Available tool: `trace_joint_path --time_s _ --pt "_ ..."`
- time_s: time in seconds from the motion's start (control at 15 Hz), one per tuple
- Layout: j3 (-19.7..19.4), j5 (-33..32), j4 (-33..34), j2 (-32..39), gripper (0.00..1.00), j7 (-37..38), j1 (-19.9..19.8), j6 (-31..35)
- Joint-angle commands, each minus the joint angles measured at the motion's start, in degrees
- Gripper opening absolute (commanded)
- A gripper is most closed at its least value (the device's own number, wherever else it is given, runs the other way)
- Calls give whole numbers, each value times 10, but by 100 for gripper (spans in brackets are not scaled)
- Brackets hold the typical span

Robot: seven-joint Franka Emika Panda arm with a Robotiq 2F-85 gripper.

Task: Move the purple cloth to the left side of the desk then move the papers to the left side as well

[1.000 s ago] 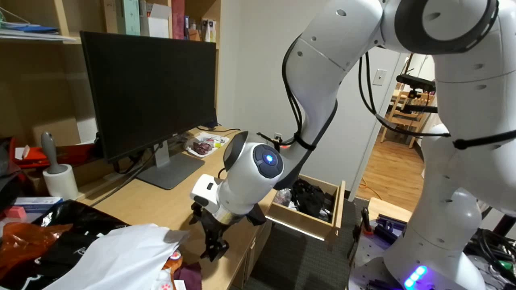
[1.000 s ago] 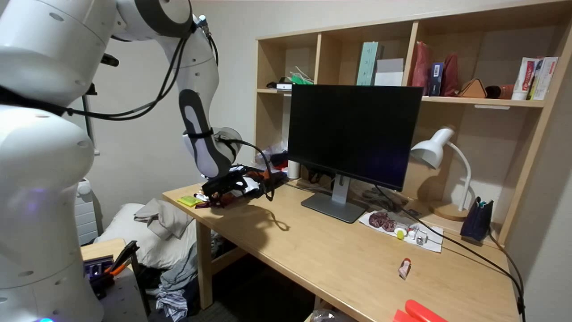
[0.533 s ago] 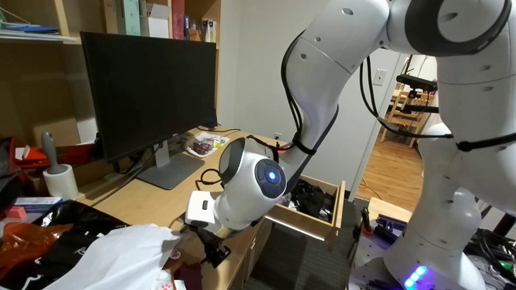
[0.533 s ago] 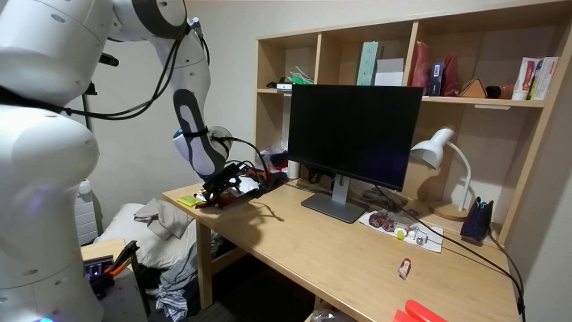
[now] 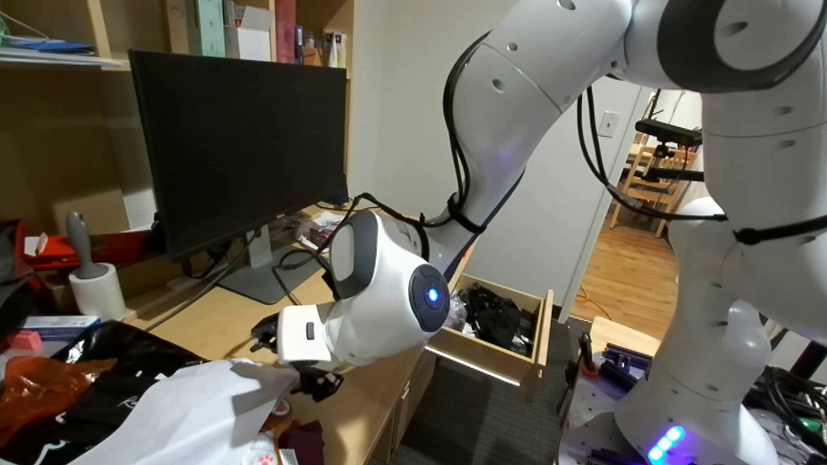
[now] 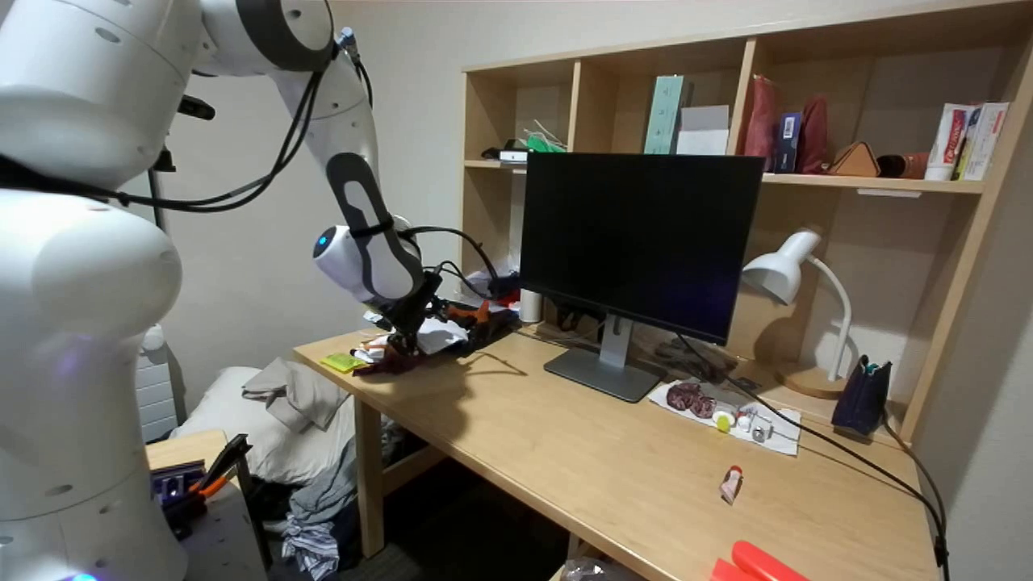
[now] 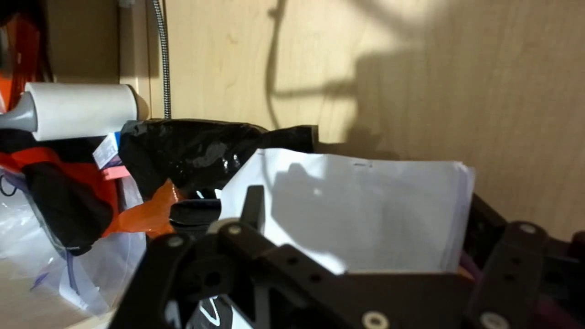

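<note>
The papers [image 5: 187, 413] are a white sheaf lying over dark bags at one end of the desk [image 6: 613, 468]. Just beyond their edge, a dark purple cloth [image 5: 306, 442] lies flat near the desk's front edge. My gripper [image 5: 287, 369] hovers close above the papers' near corner, its jaws spread wide. In the wrist view the papers [image 7: 365, 205] fill the space seen between the fingers, one finger [image 7: 252, 208] over the sheet and the other past its edge. Nothing is visibly gripped. Only slivers of purple show in the wrist view at lower right, mostly behind the gripper.
A large black monitor [image 6: 641, 242] stands on the desk. Beside the papers lie a black bag [image 5: 123, 336], an orange bag [image 5: 45, 387] and a lint roller [image 5: 98, 290]. An open drawer [image 5: 539, 336] juts out below the desk. Black cables hang from the arm.
In an exterior view the gripper has shifted toward the papers and risen, and the wrist has turned. The jaws stayed open. The papers and purple cloth have not visibly moved.
</note>
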Motion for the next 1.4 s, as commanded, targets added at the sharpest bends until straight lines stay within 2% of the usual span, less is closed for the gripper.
trace_joint_path --time_s 0.0,0.47,0.67,0.93,1.07,1.33 --pt "11 -54 35 28 73 44 -12 -2" --pt "11 -66 52 42 26 89 -20 2" --pt "16 -64 48 26 9 137 -30 1" --pt "29 -79 47 -7 3 247 -45 -5" --pt "38 -95 51 -21 9 312 -52 -12" --pt "46 -126 59 -31 9 409 -54 -36"
